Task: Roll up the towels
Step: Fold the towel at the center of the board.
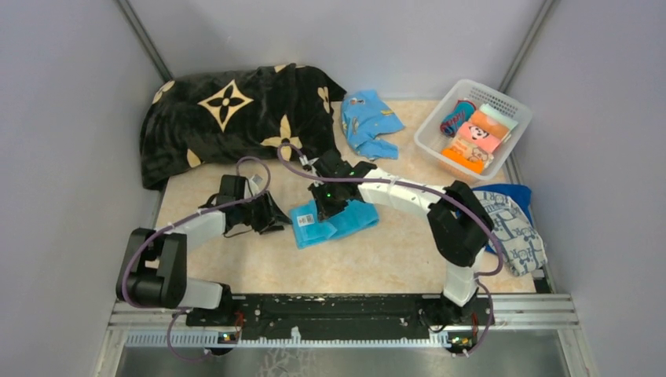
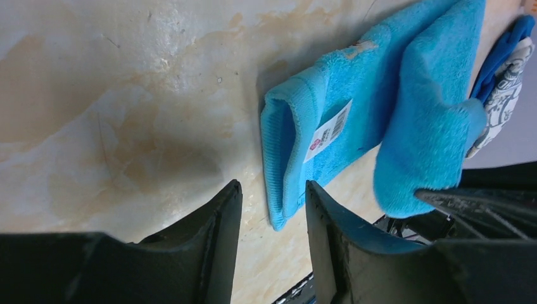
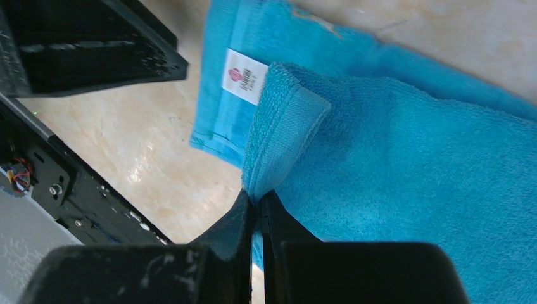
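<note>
R gripper (image 3: 256, 201) pinches turquoise towel (image 3: 411, 177) fold; L gripper (image 2: 273, 187) part-open, empty, by its end.

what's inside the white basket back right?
The basket holds a rolled teal cloth, an orange printed cloth and a pale green piece. They cover the floor; anything beneath is hidden.

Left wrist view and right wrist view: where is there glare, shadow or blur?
Left wrist view: pale glare on the beige marbled tabletop; the small turquoise terry towel throws a dark shadow beside its edge; the left end effector is nearly black. Right wrist view: terry loops sharp, the right end effector dark and soft.
</note>
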Robot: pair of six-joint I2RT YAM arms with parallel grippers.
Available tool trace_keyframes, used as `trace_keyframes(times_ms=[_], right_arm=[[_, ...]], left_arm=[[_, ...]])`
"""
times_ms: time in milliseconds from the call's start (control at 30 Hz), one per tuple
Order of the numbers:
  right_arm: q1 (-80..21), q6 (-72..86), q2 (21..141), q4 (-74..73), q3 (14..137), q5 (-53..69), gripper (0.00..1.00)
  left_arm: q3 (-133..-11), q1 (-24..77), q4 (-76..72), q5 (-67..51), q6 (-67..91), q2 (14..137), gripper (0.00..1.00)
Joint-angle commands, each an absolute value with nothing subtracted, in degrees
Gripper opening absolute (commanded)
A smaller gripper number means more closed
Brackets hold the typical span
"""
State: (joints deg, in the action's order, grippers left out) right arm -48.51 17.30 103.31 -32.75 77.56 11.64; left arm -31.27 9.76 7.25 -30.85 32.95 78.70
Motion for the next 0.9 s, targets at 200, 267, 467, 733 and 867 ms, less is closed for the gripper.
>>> trace_keyframes(times_ms=[200,267,467,733,867], right_arm=[[-53.0,24.6,107.6,-29.2,83.8,8.8,0.00],[-53.1,26.3,107.8,-28.0,83.6,8.0,0.00],[-53.2,28.1,109.2,-24.8,83.5,5.9,0.00],[-53.9,27.0,112.6,-24.2,84.7,8.7,0.00],[-54.5,27.1,113.1,-22.9,84.3,10.5,0.01]], left_arm=[[-28.7,12.1,0.9,-31.7,35.0,83.1,0.32],[-28.6,12.5,0.7,-31.6,35.1,83.3,0.31],[-28.3,13.1,0.7,-30.9,35.2,83.1,0.31],[-28.5,13.4,1.4,-30.1,35.1,83.0,0.31],[-28.5,13.4,2.1,-29.3,34.8,82.5,0.31]])
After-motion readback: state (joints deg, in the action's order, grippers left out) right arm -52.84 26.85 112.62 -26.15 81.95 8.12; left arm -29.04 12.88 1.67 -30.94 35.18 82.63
